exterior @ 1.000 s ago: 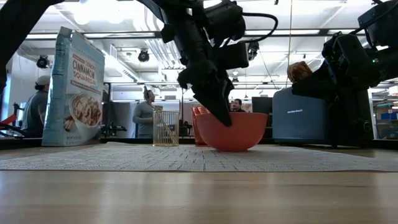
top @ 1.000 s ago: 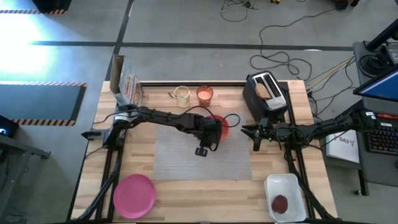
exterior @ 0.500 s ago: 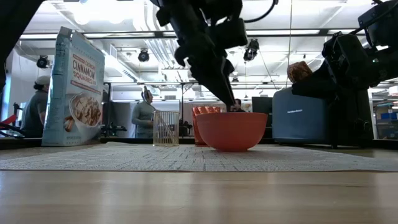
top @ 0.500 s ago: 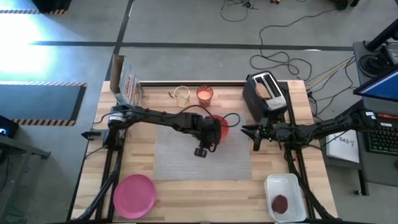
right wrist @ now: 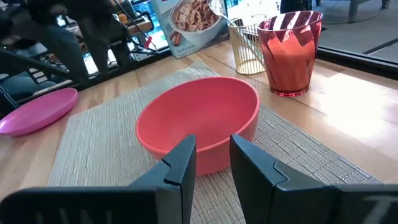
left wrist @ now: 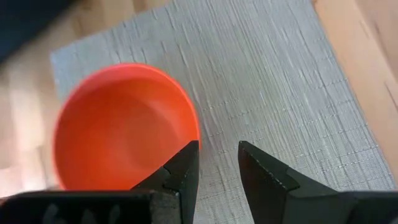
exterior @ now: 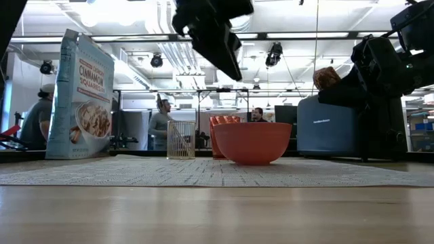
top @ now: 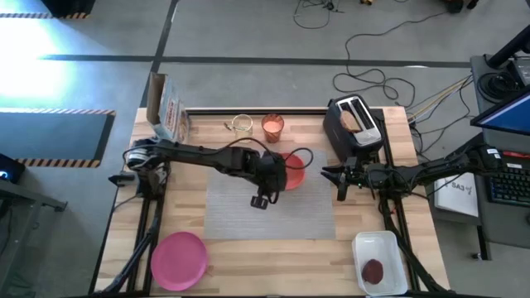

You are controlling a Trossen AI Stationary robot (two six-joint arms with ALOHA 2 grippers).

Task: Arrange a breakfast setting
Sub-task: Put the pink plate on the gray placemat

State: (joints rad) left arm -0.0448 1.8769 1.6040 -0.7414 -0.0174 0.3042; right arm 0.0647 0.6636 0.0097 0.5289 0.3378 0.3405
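The red bowl (top: 293, 169) stands on its base at the far right corner of the grey placemat (top: 269, 207). My left gripper (left wrist: 217, 146) hangs open above the bowl's left rim, pointing steeply down, clear of it (exterior: 232, 68). My right gripper (right wrist: 212, 146) rests open just right of the mat, level, facing the bowl. The pink plate (top: 179, 259) lies at the near left. The glass of orange drink (top: 272, 126) stands beyond the mat. Toast (top: 354, 121) sticks up out of the toaster. The dark red patty (top: 373, 270) lies in a white tray. A spoon (right wrist: 217, 7) leans in the pale glass.
The black toaster (top: 354, 132) stands at the far right. A glass of pale liquid (top: 242, 126) sits left of the orange drink, and a cereal box (top: 166, 112) stands at the far left corner. The white tray (top: 379, 248) is at the near right.
My left gripper has come off the bowl's rim and risen well above it, drawing back a little toward the table's left edge. The bowl has stayed where it was on the placemat.
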